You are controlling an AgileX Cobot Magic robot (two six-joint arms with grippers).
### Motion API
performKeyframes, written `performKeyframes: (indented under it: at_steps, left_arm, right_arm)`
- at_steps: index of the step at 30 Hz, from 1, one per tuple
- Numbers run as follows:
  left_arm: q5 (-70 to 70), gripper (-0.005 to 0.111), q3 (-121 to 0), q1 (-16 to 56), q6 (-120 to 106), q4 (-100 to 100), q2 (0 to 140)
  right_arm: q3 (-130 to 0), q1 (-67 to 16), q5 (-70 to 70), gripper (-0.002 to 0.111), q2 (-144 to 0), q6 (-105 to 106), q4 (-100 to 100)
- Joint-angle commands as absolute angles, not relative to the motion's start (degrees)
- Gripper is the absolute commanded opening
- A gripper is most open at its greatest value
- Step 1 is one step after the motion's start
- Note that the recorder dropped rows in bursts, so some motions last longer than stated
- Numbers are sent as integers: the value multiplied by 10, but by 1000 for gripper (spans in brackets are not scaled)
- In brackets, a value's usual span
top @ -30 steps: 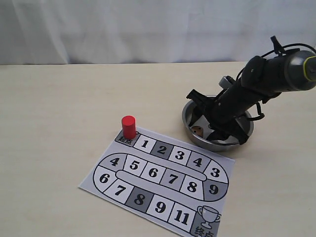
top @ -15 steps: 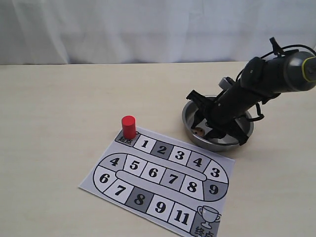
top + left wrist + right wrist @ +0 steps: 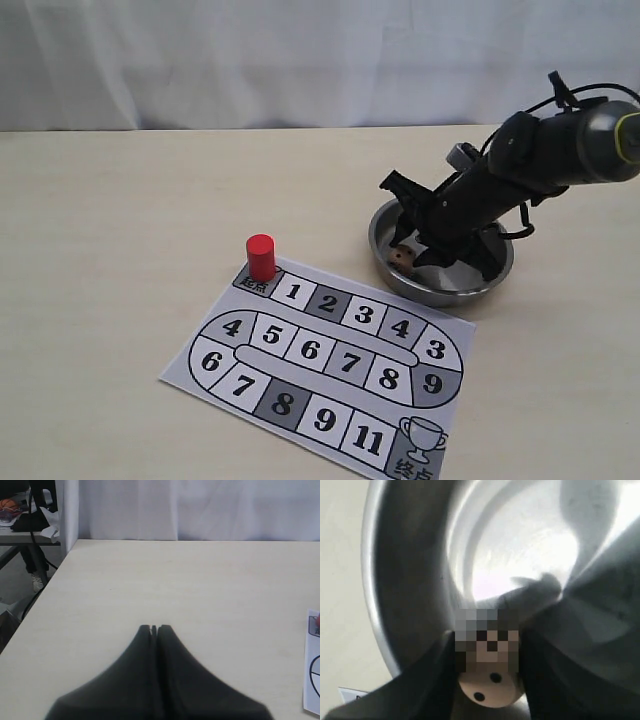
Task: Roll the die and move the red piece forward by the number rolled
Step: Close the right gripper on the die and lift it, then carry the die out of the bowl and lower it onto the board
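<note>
The die (image 3: 403,258) is a small tan cube with dark pips, inside the metal bowl (image 3: 440,296) near its left wall. My right gripper (image 3: 406,252) reaches down into the bowl and is shut on the die. The right wrist view shows the die (image 3: 491,690) pinched between the two dark fingers (image 3: 432,680), with two pips showing, against the bowl's wall (image 3: 410,580). The red piece (image 3: 261,257) stands upright on the start square of the paper board (image 3: 330,360). My left gripper (image 3: 154,628) is shut on nothing above bare table.
The numbered track board lies in front of the bowl, its trophy square (image 3: 420,440) at the front right. A white curtain (image 3: 300,60) closes off the back. The table's left edge (image 3: 45,585) shows, with clutter beyond it. The board's edge (image 3: 312,680) also appears in the left wrist view.
The right gripper's jaws have closed on the die in the bowl, and the arm has risen slightly with it. The red piece and left gripper have not moved.
</note>
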State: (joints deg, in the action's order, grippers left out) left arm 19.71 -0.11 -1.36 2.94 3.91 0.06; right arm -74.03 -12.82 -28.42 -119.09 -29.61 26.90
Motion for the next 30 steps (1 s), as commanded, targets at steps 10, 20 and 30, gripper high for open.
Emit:
performKeyframes:
  at_steps: [10,20,30]
  left_arm:
    - [190,0,0,-14,33,39,0]
    - [190,0,0,-14,33,39,0]
    - [190,0,0,-14,33,39,0]
  right_arm:
    - [-741,-127,-277,4,-1120,-209,139]
    - [-740,-127,-401,4,-1070,-159,27]
    - [-601,-128,-458,4,-928,-280,-165]
